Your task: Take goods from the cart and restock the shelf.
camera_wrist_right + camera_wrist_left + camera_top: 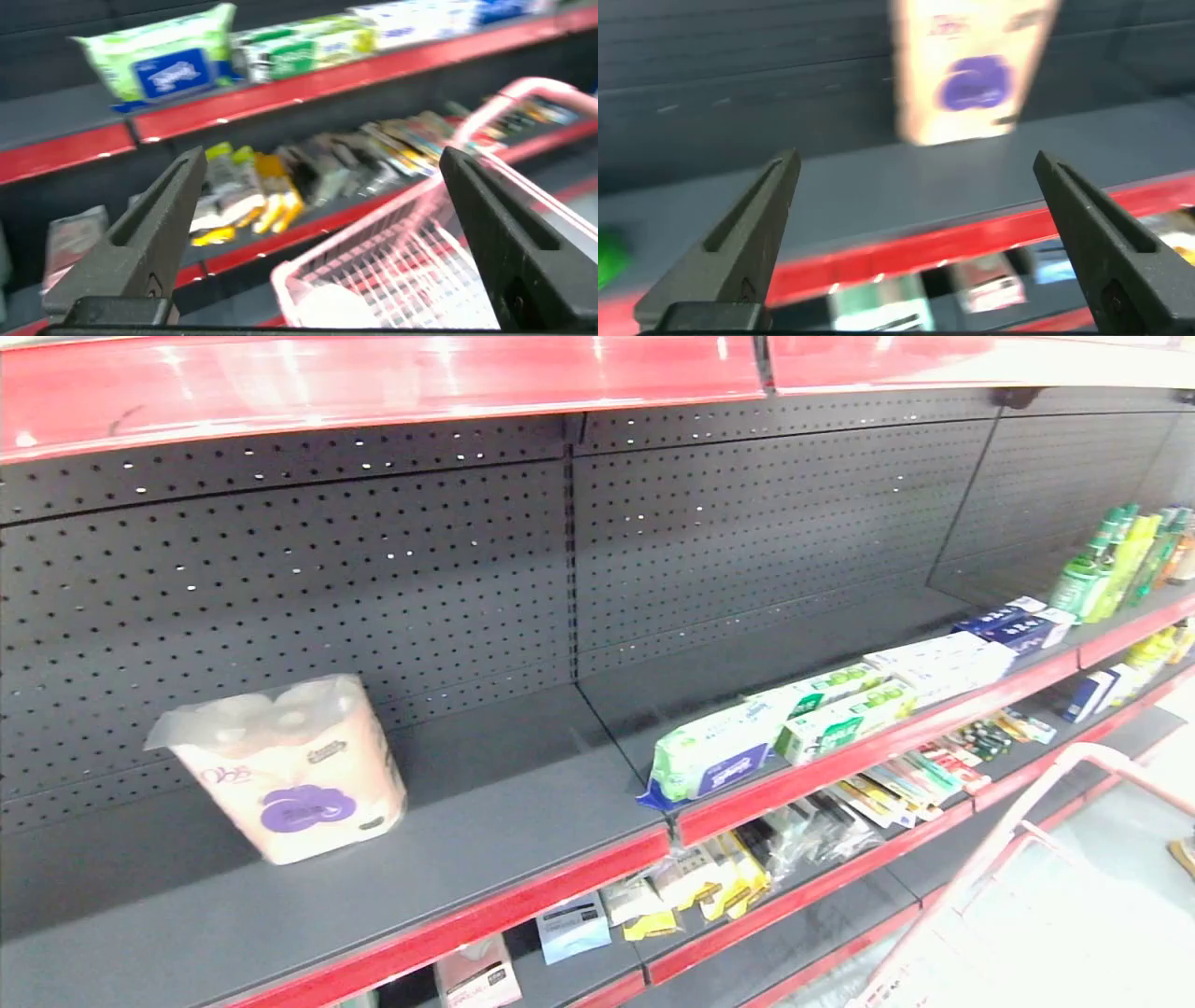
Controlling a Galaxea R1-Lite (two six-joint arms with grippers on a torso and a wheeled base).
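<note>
Just below my right gripper, spread empty like the left gripper, sits the cart holding a pale item, too blurred to name; probably light, soft, slippery-wrapped, best gripped mid-body.

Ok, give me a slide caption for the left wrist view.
Open left pincer faces a toilet paper pack standing on the grey shelf.

One pack of toilet rolls at nine o'clock on the shelf. One wet-wipes pack at three o'clock, with two green-and-white boxes. One pink cart at five o'clock. The green bottles are too crowded to count.
</note>
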